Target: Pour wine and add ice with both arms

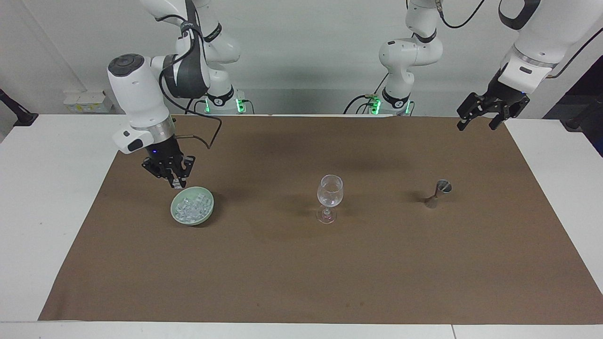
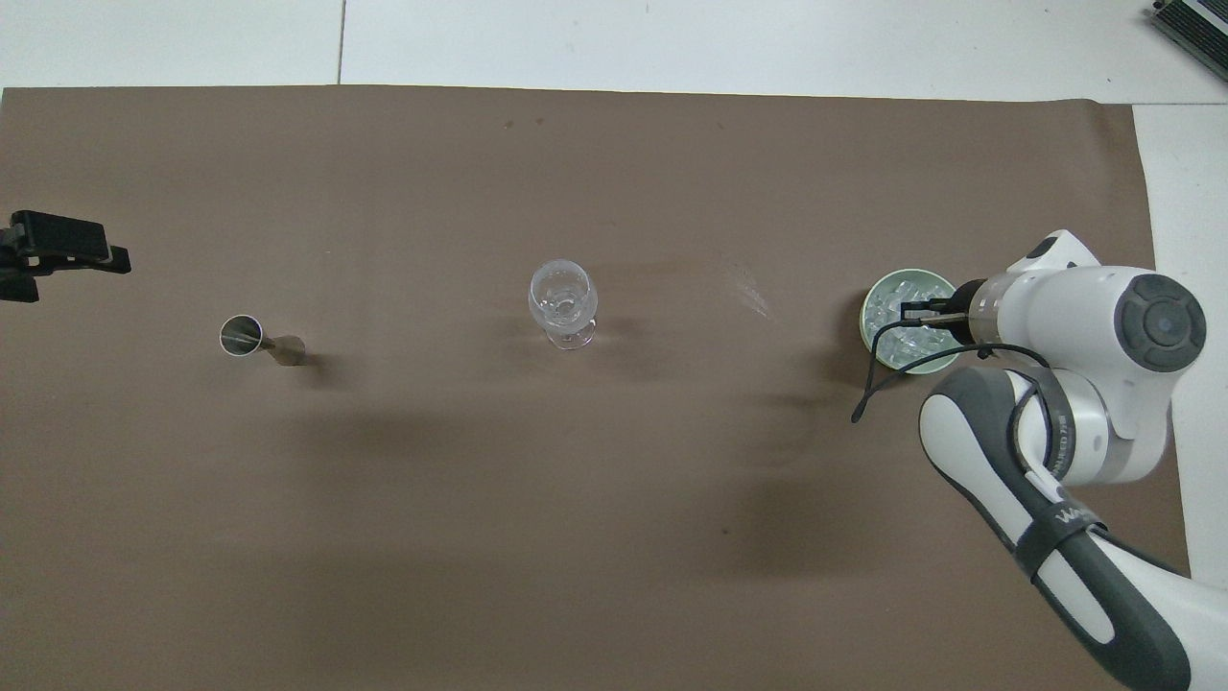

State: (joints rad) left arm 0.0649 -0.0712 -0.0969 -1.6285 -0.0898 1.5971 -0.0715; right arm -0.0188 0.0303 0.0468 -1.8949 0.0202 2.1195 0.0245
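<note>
Right gripper point(image 1: 178, 182), fingertips pinched on a clear cube, is rising well above the ice point(image 1: 191, 208) heaped in the green bowl point(image 1: 205, 212) at left of centre in the facing view, while left gripper point(image 1: 478, 121), fingers spread and empty, waits at upper right.

Right gripper point(image 2: 909, 319) over the bowl point(image 2: 871, 299) of ice point(image 2: 897, 293); wine glass point(image 2: 562, 303) mid-mat

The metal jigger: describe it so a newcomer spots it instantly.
On the brown mat, a wine glass stands mid-table. Beside it, toward the left arm's end, stands the jigger: small, slim, the only metal piece.
</note>
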